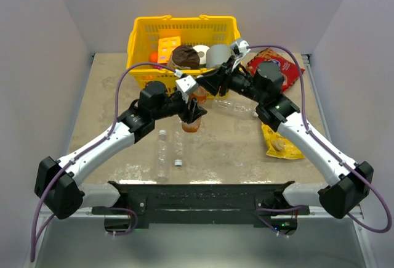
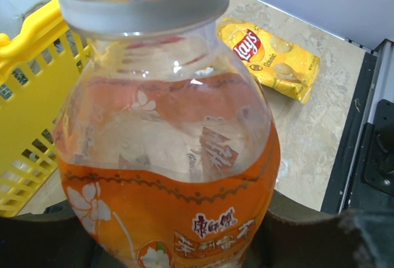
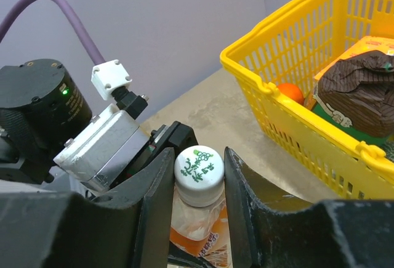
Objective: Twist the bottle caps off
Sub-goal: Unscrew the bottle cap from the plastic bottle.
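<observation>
Just in front of the yellow basket (image 1: 148, 40), the left gripper (image 1: 192, 115) is clamped round the body of the orange bottle (image 2: 166, 157). Farther out from the basket lie clear bottles (image 1: 162, 157). The right gripper (image 3: 198, 152) pinches the orange bottle's white cap (image 3: 199, 170) between its two fingers, still on the neck

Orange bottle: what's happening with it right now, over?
Left gripper shut on orange bottle. Right gripper shut on its cap. Yellow basket close behind, not blocking.
</observation>
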`<state>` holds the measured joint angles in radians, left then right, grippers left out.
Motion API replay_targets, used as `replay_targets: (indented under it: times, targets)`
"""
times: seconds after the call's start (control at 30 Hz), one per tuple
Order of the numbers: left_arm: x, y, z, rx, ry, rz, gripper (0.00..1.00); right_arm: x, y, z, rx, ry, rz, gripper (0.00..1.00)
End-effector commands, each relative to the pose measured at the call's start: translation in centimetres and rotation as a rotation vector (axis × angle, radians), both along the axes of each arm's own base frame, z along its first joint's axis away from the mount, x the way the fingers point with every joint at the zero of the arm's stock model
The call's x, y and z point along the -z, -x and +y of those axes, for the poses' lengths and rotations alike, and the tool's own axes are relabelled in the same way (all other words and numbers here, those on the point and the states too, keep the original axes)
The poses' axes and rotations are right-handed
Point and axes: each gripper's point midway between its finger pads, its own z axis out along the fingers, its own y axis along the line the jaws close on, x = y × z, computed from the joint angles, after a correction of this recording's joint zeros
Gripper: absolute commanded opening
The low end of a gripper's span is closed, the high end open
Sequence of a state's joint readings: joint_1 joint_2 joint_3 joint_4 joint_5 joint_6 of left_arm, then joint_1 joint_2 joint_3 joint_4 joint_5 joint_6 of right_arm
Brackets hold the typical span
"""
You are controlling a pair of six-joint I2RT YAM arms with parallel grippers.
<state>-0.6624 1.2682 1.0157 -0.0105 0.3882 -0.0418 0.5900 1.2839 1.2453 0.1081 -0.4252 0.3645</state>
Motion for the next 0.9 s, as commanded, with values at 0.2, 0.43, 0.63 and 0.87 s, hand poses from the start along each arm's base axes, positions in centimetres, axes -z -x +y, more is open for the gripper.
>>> replay_targets:
  times: [0.2, 0.43, 0.63, 0.87]
  targets:
    - [-4.4, 7.5, -2.7, 0.487, 0.161, -0.035, 0.0, -1.7, 5.8, 0.8, -0.461, -0.04, -0.125, 0.21]
    - [-5.9, 12.4, -2.5, 0.775, 0.252, 0.011, 0.0, -2.9, 9.9, -0.3, -0.648, -0.069, -0.215, 0.19]
    - [-5.7, 13.2, -2.5, 0.83, 0.253, 0.04, 0.0, -4.0, 10.6, -1.3, -0.64, -0.07, -0.263, 0.17]
    - [-5.2, 13.2, -2.5, 0.849, 0.248, 0.063, 0.0, -6.7, 12.2, -2.2, -0.683, -0.065, -0.362, 0.16]
